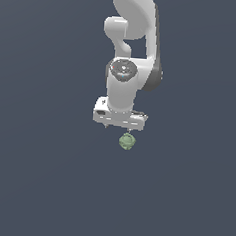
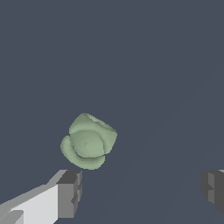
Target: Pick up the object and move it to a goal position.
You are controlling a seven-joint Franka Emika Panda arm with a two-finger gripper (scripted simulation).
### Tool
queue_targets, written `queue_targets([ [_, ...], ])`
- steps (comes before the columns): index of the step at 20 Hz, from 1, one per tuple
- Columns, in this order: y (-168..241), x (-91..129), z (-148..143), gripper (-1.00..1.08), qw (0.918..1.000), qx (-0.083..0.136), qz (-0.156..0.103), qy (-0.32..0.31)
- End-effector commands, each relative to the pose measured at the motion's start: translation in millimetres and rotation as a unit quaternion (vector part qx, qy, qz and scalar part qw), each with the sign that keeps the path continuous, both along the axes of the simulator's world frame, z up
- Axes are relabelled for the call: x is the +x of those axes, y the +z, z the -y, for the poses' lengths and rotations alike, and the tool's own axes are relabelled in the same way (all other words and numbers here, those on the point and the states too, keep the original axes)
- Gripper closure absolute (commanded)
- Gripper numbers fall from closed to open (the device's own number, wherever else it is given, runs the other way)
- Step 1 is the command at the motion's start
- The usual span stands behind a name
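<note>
The gripper (image 2: pixel 140 192) is spread wide, its 2 fingers (image 2: pixel 70 192) holding nothing. The object (image 2: pixel 89 141) lies just beyond them, off-centre toward 1 finger, so alignment seems unfinished.

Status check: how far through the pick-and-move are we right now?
Early stage. Done: the arm has the gripper positioned close above the green ball. In hand: nothing; in the wrist view the fingers stand wide apart, with the ball beyond them, not between them. Left: centre over it, descend, close, lift, carry to the goal, which isn't visible.
</note>
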State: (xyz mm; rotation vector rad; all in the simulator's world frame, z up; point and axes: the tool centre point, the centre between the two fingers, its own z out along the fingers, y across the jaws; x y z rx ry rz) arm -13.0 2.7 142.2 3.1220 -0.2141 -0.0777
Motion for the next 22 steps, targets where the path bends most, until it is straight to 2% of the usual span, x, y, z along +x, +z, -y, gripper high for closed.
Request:
queue_targets([
  [1,-4.0,0.7,-4.1,-0.92,0.9998,0.0,0.002,-0.019],
  [9,-21.6,3.5,-21.6,-0.92,0.9942,-0.001,0.01,-0.107],
  [22,-46.8,5.7,-46.0,-0.92,0.972,-0.003,0.022,-0.234],
])
